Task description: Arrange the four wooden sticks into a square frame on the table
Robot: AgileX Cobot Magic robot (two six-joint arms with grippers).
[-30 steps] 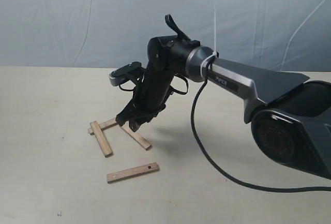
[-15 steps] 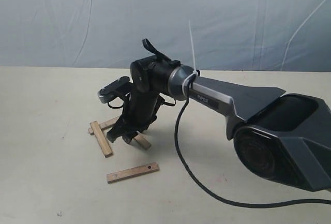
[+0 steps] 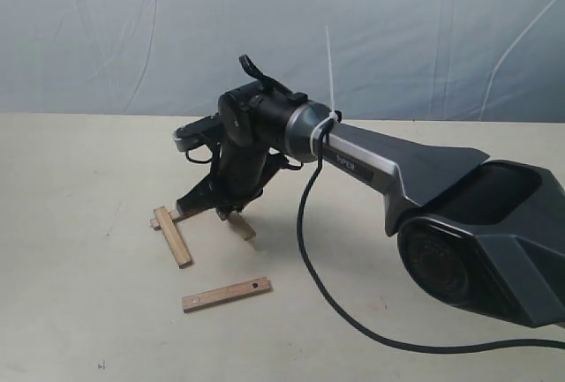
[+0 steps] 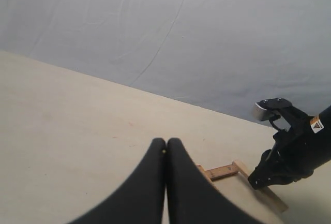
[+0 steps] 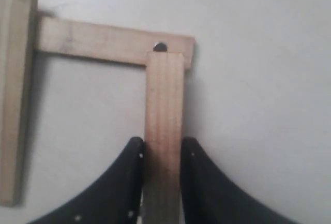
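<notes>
My right gripper [image 3: 214, 206] reaches across to the left of the table [image 3: 79, 329] and is shut on a wooden stick [image 5: 164, 100], fingers [image 5: 132, 154] pressed to both its sides. That stick's far end butts against a back stick [image 5: 103, 42] beside a small dark hole. A third stick [image 5: 14, 94] crosses the back stick's other end, so the three form a U. In the exterior view the held stick [image 3: 241, 228] pokes out below the gripper, the left stick [image 3: 173, 236] lies beside it, and the fourth stick [image 3: 226, 295] lies loose nearer the front. My left gripper [image 4: 166, 142] is shut and empty.
A black cable [image 3: 309, 258] trails from the right arm across the table to the right. The right arm's large elbow [image 3: 485, 241] fills the right side. A pale blue cloth backdrop [image 3: 106, 29] hangs behind the table.
The right arm has swung left and its wrist has rolled, lowering over the held stick. More of that stick is now hidden under the gripper. The loose front stick has not moved.
</notes>
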